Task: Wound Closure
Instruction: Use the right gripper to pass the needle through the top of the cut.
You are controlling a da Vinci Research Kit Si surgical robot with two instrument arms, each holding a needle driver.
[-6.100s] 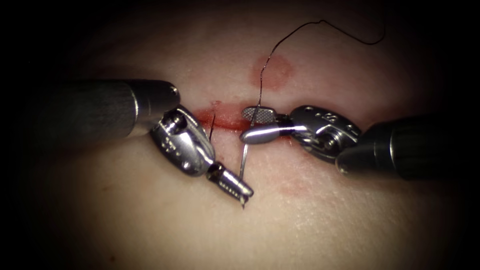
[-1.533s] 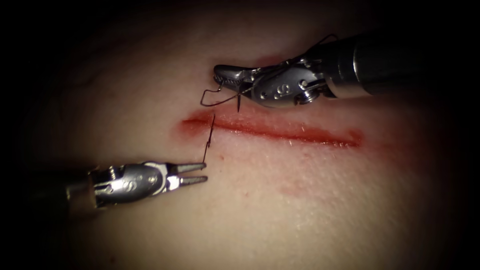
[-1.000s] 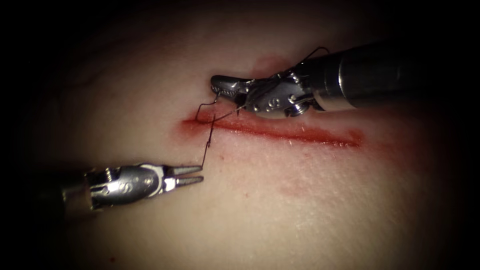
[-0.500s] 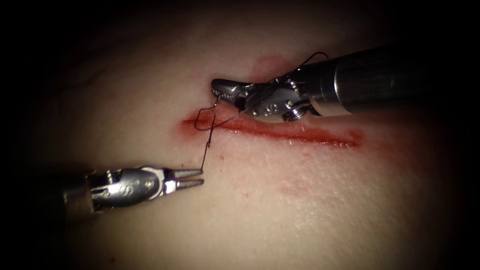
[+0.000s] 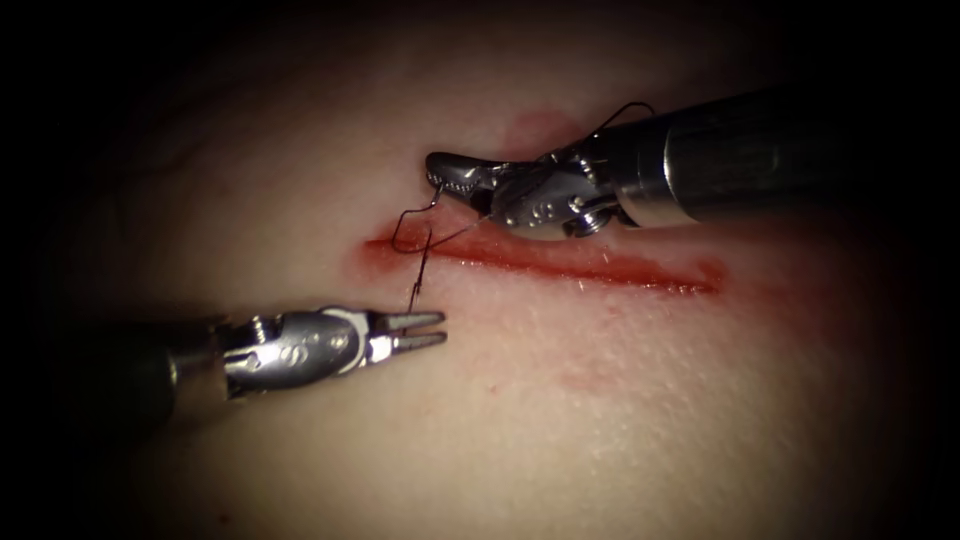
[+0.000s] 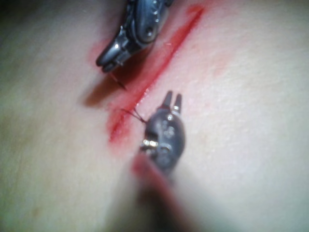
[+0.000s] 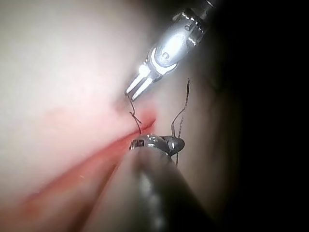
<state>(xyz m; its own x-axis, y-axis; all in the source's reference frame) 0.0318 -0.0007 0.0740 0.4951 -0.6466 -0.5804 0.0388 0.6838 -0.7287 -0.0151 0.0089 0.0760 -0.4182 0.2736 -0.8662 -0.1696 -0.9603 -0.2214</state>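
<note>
The cut (image 5: 560, 262) runs red across the tissue (image 5: 560, 420). Just above its left end, my right tool (image 5: 437, 173) reaches in with its jaws shut on the dark thread (image 5: 398, 240). From the jaw tips the thread bows down in a loop over the cut's left end, and more thread lies over the tool's wrist. A short tail (image 5: 417, 280) stands out of the cut's left end. Below it lies my left tool (image 5: 442, 328), jaws slightly open and empty, the tail's end just above its upper jaw. I cannot make out the needle. The left wrist view has the left tool (image 6: 172, 100) beside the cut (image 6: 159, 63).
A pale red stain (image 5: 540, 130) marks the tissue behind the right tool, and a fainter one (image 5: 590, 380) lies below the cut. The right wrist view has the left tool (image 7: 135, 89) beyond the right tool (image 7: 145, 141), with the thread tail (image 7: 134, 116) between them.
My left tool has slid right and a little up, bringing its jaws under the thread tail. The right tool and its loop have barely moved.
</note>
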